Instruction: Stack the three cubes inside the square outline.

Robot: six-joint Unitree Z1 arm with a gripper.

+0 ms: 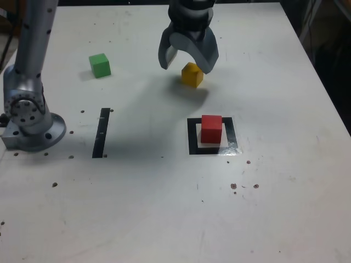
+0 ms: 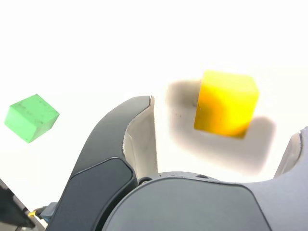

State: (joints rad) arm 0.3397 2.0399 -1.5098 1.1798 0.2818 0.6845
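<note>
The claw (image 1: 186,61) hangs over the table (image 1: 137,208) with its jaws spread wide, holding nothing, and the yellow cube (image 1: 192,75) sits below it. Taking the square outline (image 1: 193,143) as the landmark: the red cube (image 1: 211,129) rests inside it, on the pale centre. The yellow cube lies beyond it, toward the exterior view's top, and the green cube (image 1: 100,65) is well apart from it, up and to the exterior view's left.
</note>
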